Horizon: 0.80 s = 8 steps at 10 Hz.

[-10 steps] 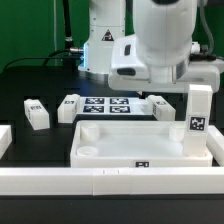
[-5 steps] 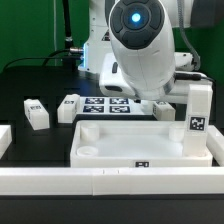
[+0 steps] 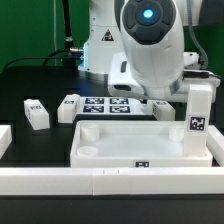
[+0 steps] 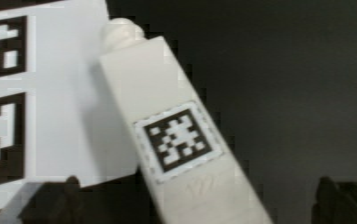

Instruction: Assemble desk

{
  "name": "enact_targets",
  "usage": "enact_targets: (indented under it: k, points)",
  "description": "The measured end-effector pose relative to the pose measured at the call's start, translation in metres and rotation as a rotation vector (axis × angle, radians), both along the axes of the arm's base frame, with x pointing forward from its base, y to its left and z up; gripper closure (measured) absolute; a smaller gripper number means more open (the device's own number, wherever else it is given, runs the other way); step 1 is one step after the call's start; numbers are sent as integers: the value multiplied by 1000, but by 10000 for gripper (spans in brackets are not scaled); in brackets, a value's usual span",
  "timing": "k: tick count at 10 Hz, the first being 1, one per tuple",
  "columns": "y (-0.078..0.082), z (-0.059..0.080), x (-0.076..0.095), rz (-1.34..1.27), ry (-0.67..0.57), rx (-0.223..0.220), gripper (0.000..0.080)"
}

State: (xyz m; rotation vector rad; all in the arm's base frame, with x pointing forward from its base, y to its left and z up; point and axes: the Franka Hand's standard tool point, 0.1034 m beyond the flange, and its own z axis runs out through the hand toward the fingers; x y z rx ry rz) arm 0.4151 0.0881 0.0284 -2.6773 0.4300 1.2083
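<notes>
Exterior view: black counter (image 3: 20, 85), green backdrop (image 3: 30, 25)
Tabletop (image 3: 120, 140): white tray, raised rim
Leg (image 4: 166, 120): square white post, tagged
Pincer (image 4: 196, 200): wide, empty

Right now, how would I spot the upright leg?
Find the white tray-like tabletop. At its end on the exterior view's right rises a square white tagged leg. It alone stands upright; the other legs lie flat.

Bright, even overhead light; small, soft frames.
White tabletop (image 3: 140, 140) almost blown out, with faint shadows in its recesses. Black table (image 3: 30, 85) swallows detail. The arm's blue status light (image 3: 150, 13) glows. Wrist view blurry: leg (image 4: 166, 110) soft-edged, tag (image 4: 178, 140) smeared, dark fingertips (image 4: 50, 200) out of focus.
</notes>
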Motion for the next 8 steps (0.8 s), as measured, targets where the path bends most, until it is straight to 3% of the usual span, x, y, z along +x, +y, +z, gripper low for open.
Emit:
enact_targets:
  k: [8]
  points:
    - [4, -19, -13, 9, 8, -3, 150]
